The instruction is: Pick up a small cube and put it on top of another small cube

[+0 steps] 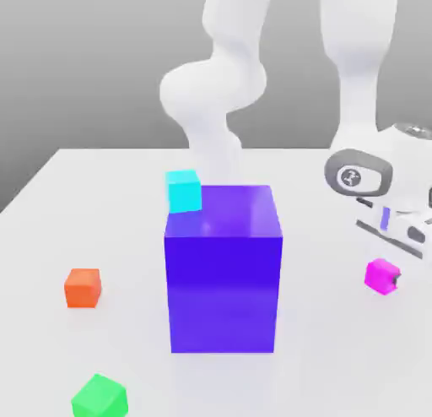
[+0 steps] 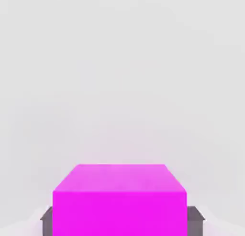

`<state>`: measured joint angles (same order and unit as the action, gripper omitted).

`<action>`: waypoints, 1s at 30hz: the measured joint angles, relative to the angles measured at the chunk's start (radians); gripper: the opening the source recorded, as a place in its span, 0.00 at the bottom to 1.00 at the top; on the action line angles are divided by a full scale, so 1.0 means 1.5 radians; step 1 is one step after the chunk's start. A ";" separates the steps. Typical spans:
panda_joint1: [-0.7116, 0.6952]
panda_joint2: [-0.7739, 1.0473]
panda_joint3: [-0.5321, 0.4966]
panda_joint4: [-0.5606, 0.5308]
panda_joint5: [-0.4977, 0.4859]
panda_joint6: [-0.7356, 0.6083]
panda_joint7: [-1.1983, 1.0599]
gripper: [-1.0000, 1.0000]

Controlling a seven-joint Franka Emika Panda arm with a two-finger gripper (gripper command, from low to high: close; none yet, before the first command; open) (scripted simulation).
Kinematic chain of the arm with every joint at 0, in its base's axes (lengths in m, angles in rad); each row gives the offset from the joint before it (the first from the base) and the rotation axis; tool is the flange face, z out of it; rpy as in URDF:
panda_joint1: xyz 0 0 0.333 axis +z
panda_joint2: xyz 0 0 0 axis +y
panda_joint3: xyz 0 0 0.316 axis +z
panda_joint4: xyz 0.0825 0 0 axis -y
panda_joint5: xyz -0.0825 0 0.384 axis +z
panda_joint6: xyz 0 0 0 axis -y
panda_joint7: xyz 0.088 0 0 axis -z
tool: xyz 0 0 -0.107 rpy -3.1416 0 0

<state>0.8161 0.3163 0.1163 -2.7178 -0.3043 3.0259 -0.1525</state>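
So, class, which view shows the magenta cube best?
The hand view: there the magenta cube looms large between the jaws, two faces plain. The exterior view shows it small, at that view's right, beside the jaws.

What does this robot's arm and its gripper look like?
The arm is smooth, glossy white, with rounded, bulging joints. The hand above the gripper is white too, with a dark grey oval ring around a small round emblem, dark slots and a small blue-purple patch. The finger ends look dark grey.

Jaws apart, low at ext view's R.
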 joint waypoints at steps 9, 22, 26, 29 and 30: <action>-0.066 -0.123 0.094 -0.027 0.122 -0.094 -0.092 0.00; -0.246 -0.115 -0.100 0.092 0.230 -0.212 0.102 0.00; -0.306 -0.100 -0.173 0.134 0.255 -0.243 0.179 0.00; -0.351 -0.089 -0.229 0.166 0.272 -0.265 0.237 0.00; -0.366 -0.086 -0.248 0.177 0.278 -0.273 0.257 0.00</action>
<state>0.2666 0.1878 -0.2557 -2.4528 0.1132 2.6169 0.2333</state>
